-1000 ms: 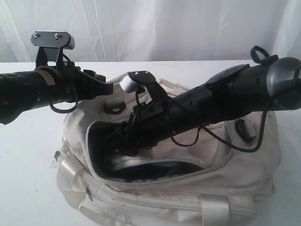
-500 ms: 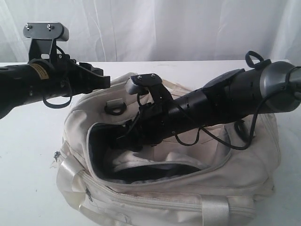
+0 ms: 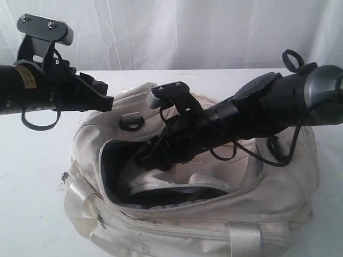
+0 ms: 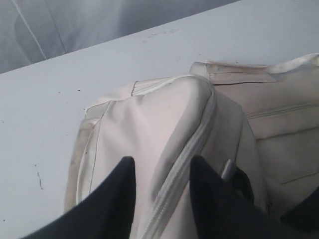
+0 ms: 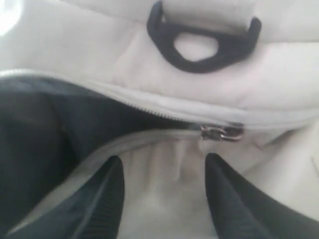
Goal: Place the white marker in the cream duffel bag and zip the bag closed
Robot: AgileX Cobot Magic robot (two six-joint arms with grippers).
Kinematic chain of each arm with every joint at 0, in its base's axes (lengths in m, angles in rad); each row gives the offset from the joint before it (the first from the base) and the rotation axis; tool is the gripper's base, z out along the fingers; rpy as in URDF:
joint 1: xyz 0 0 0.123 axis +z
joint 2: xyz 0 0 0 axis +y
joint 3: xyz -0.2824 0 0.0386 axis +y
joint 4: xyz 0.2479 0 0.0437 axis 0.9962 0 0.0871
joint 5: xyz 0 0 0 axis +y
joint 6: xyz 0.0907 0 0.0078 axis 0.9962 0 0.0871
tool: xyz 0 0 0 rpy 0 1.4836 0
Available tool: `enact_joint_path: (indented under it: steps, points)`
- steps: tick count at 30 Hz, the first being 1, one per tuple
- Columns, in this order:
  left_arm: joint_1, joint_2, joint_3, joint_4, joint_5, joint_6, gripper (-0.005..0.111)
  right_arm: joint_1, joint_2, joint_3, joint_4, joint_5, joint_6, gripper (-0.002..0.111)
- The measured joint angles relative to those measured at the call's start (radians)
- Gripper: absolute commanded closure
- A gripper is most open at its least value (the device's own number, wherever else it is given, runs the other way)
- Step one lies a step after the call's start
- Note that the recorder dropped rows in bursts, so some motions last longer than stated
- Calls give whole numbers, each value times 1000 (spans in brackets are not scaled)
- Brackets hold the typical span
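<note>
Centrally, the bag (image 3: pixel 214 214) lies on the white table (image 3: pixel 32 176), its main zip undone and its mouth gaping to show the dark lining (image 5: pixel 35 149).

Left gripper (image 4: pixel 163 160): held above the bag's left rear end. Its two black fingers (image 4: pixel 122 199) stand moderately apart with nothing between them; a closed zip seam (image 4: pixel 199 134) runs across the fabric beneath.

Right gripper (image 5: pixel 164 158): reached in from the right, across the middle, to the rear rim of the open mouth. Its fingers (image 5: pixel 234 204) are moderately apart and grip nothing; they hang over a pale flap of fabric, close to the metal zip pull (image 5: pixel 222 132). A black D-ring (image 5: pixel 202 45) sits on the bag wall just beyond the pull.

Marker: its place cannot be told from any view.
</note>
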Motion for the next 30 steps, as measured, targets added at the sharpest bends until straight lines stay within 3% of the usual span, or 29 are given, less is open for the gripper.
enact_joint_path:
  steps: [8,14,24,30]
  points:
    - [-4,-34,0,40,152,0,65,0,-72,0,-146,-90,92,61]
    - [-81,-36,0,40,170,87,65,0,-72,0,-150,-101,102,61]
    - [-92,40,0,39,-46,280,65,29,-61,0,87,14,-20,61]
    - [-41,111,-40,11,-53,340,61,66,-30,0,119,-13,-46,61]
